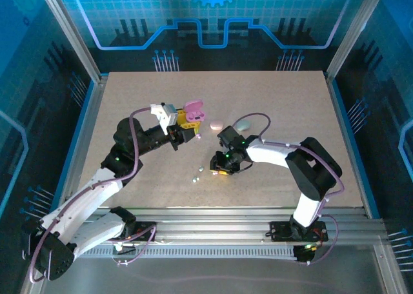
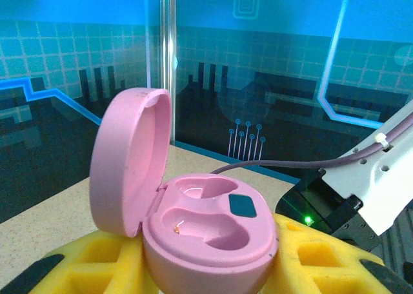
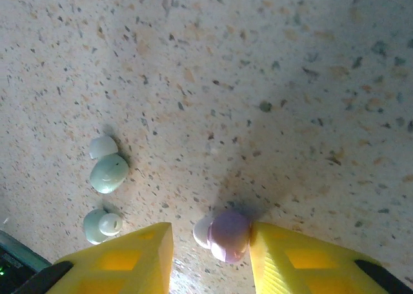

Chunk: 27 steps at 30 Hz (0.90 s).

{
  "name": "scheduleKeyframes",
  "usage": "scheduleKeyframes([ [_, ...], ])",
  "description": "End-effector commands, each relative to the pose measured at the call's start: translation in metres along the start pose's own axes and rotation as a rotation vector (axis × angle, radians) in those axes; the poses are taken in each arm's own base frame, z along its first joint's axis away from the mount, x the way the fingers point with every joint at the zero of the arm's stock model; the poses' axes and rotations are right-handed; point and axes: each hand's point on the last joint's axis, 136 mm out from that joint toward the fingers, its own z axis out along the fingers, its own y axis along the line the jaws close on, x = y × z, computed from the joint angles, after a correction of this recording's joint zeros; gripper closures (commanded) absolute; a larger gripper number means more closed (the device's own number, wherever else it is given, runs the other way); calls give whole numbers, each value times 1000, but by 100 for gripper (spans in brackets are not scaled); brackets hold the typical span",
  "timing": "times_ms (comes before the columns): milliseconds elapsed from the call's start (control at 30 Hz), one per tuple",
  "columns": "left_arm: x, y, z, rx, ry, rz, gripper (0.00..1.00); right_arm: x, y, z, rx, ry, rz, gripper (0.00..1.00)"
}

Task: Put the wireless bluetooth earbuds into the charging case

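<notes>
From the overhead feed I see the left arm rising from its base at the near left corner, folded at the elbow and reaching toward the middle of the worktop [image 1: 129, 94], wrist level, with the left end effector [image 1: 187, 121] held above the surface. Its yellow fingers [image 2: 97, 258] are clamped on the pink charging case [image 2: 206, 233] from either side. The case sits upright with its lid hinged open to the left, both wells are empty, and there is a small dark patch at the back of the tray. The right arm climbs from its base at the near right, bends sharply at the elbow and stretches left, its wrist tipped down so the right end effector [image 1: 219, 168] points at the worktop near centre. On its wrist feed the two yellow fingers [image 3: 129, 262] stand apart around a purple earbud [image 3: 229, 235] lying on the surface. The earbud touches the right-hand finger, and a gap shows on the other side, so nothing is gripped. Two mint earbuds [image 3: 108, 171] lie close together just to the left of that end effector. Farther back on the worktop a closed pink case [image 1: 216, 124] and a pale mint case [image 1: 242, 124] lie side by side, near the raised open case.
</notes>
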Motion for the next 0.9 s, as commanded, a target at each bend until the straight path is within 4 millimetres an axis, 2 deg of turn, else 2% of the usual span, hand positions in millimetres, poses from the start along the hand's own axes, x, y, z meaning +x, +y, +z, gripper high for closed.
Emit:
scheduleKeyframes([
  [0,-3,0,-1,7,-10,22,65,-3,14,3,-22,-4,-35,62],
  [600,-2,0,0,8,-8,17,65,-4,32,15,-32,44,-91,62],
  [733,-3,0,0,8,-9,17,65,-4,22,18,26,47,-104,58],
  [867,-3,0,0,8,-9,16,65,-4,14,19,95,55,-187,56],
])
